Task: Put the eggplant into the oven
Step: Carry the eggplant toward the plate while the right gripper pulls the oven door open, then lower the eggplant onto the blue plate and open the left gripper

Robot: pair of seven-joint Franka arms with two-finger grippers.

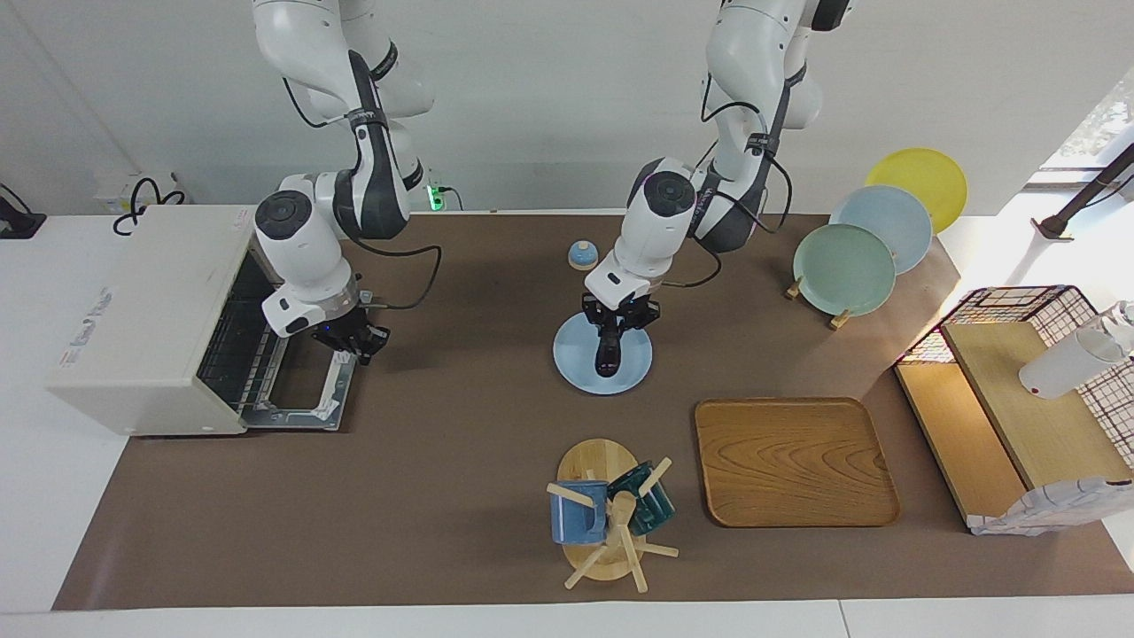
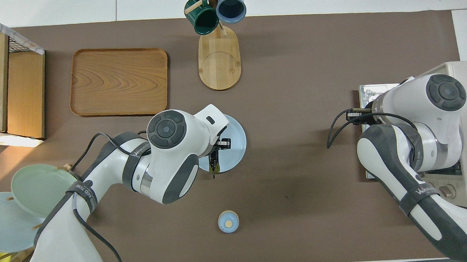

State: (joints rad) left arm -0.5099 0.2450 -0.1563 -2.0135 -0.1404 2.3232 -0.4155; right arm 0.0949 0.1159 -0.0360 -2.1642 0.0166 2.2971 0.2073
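The dark purple eggplant [image 1: 608,354] hangs about level with its stem end toward the robots, and my left gripper [image 1: 617,324] is shut around its middle. It is over the light blue plate [image 1: 576,356] in the middle of the table; I cannot tell whether it touches the plate. In the overhead view the eggplant [image 2: 214,163] shows at the plate's [image 2: 237,135] edge, beside the left arm's wrist. The off-white oven [image 1: 142,310] stands at the right arm's end of the table with its door [image 1: 301,394] folded down open. My right gripper [image 1: 356,342] is shut just above the door's edge.
A wooden tray [image 1: 793,461] and a mug stand [image 1: 607,518] with two mugs lie farther from the robots than the plate. A small blue lidded pot [image 1: 582,255] sits nearer to them. A plate rack [image 1: 846,261] and a wire shelf [image 1: 1019,390] stand at the left arm's end.
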